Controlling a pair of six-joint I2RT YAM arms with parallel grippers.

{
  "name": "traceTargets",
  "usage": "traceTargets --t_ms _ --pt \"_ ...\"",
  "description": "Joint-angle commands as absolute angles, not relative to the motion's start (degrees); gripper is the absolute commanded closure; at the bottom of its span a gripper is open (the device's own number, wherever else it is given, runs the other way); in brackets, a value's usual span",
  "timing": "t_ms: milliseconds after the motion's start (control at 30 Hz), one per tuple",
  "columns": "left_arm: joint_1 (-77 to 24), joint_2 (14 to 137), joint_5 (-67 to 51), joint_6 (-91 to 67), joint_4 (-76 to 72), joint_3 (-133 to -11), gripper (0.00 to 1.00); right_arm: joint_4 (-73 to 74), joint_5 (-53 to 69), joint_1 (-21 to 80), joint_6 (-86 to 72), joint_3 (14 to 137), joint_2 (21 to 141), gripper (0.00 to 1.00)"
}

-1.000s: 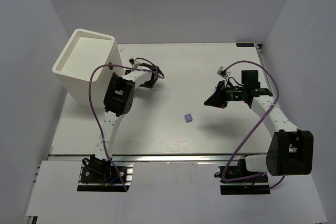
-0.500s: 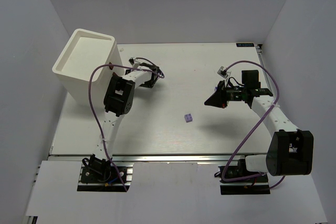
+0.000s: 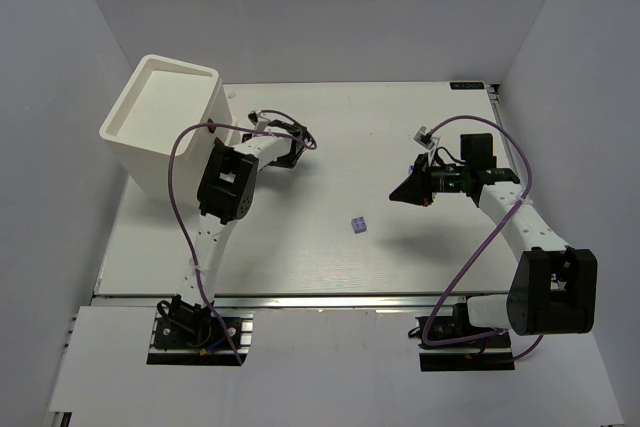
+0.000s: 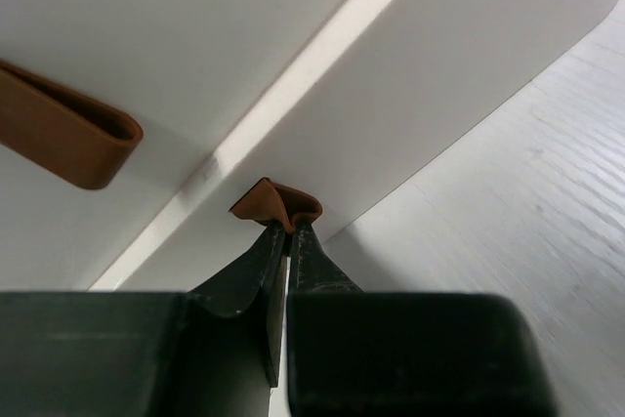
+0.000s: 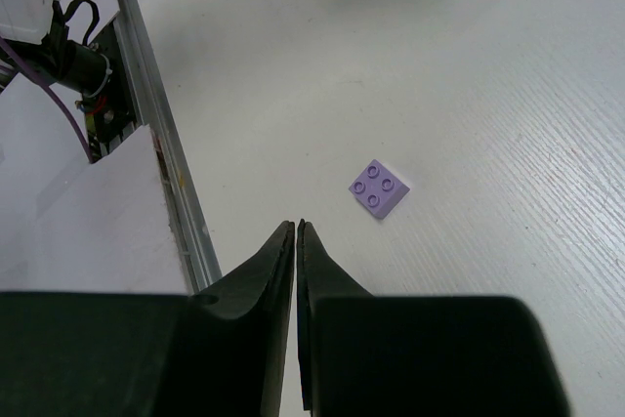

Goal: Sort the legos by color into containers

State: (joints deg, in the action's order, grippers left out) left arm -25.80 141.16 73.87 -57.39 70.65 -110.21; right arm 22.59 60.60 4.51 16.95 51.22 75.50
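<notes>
Left jaws: my left gripper (image 4: pixel 286 231) is pressed together on a small brown knob (image 4: pixel 276 204), low centre of the left wrist view; the knob creases under the pinch.
Right jaws: my right gripper (image 5: pixel 296 227) is pressed together on nothing and hangs over the table (image 3: pixel 300 267), right of centre in the top view.
Box: the cream-white box (image 3: pixel 130 147) stands at the upper left of the top view.
Drawer: the pinched knob seems to sit on the drawer front (image 4: pixel 459 65) at the upper right of the left wrist view; a second knob (image 4: pixel 63 129) shows at the left edge.
Knob handling: I judge it soft and bendy, so I pull straight and slowly or it may slip out.
Lego: one lavender brick (image 5: pixel 379 187) lies studs up, centre of the table, well apart from the box.
Lego handling: I judge it light, stiff and slick; I would take it across two flat side walls, not the studs.
</notes>
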Motion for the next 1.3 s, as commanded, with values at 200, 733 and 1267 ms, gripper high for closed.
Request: traceTargets --t_ms 200,733,1267 --pt "-30.6 139.7 64.3 -56.2 68.6 -114.9 1.00 22.4 61.4 4.2 17.7 53.4 74.8 0.90" --pt "-35.9 138.6 59.9 -55.4 67.5 -114.8 1.00 22.2 61.0 4.1 17.8 53.3 74.7 0.90" --pt "-35.9 127.5 47.7 -44.8 56.4 -106.2 0.22 24.1 61.2 4.1 21.3 53.4 74.8 0.46"
